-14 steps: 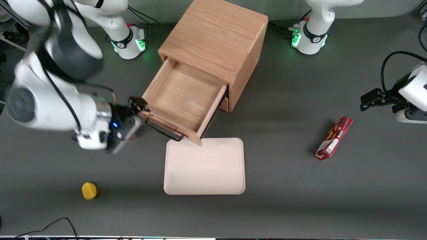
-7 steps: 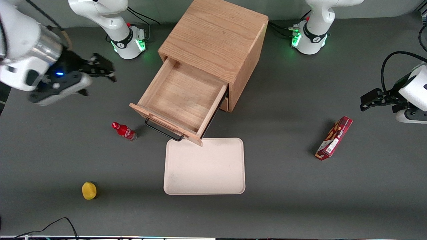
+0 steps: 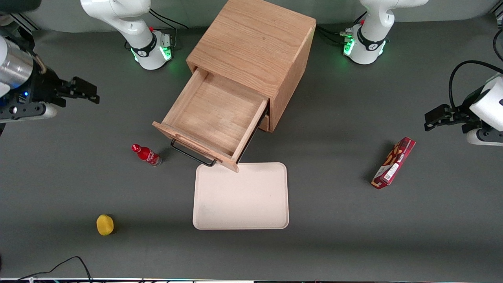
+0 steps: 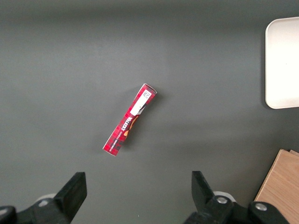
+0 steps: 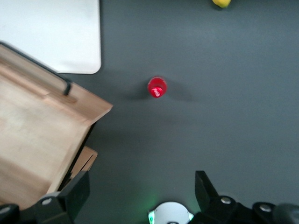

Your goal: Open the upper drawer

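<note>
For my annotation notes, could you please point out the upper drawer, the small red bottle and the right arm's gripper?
Light-oak upper drawer (image 3: 214,114), front view, bare floor.
Small red bottle (image 3: 147,155), front view, body.
Black gripper (image 3: 91,92), front view, between fingertips.

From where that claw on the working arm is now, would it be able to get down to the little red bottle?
Probably yes. The gripper hangs open above bare table, toward the working arm's end. The red bottle stands upright in the open beside the pulled-out upper drawer, touching nothing, so nothing blocks the way.
</note>
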Controlling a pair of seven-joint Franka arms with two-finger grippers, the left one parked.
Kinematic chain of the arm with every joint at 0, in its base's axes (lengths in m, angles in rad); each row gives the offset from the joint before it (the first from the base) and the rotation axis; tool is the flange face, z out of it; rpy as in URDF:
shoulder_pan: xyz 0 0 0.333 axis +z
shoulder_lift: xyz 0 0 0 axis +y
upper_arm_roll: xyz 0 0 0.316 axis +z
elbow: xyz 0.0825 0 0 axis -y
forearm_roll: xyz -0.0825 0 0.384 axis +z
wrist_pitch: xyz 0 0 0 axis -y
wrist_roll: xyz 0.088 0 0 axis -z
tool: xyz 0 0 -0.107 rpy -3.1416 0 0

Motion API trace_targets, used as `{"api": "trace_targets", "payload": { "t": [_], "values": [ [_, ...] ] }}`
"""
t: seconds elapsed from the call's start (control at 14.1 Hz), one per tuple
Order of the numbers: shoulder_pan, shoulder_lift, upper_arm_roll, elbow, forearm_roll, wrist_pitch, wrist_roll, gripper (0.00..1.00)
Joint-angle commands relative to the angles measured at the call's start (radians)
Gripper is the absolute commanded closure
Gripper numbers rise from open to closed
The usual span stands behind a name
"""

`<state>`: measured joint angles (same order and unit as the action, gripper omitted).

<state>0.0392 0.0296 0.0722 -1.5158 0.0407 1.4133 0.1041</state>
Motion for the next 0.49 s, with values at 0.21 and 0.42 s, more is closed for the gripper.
{"api": "trace_targets", "payload": {
  "t": [0.21, 0.42],
  "values": [
    [0.005, -0.292, -0.012, -0.548, 0.013, 0.401, 0.114, 0.00],
    [0.007, -0.281, -0.034, -0.522, -0.059, 0.406, 0.104, 0.00]
  ]
}}
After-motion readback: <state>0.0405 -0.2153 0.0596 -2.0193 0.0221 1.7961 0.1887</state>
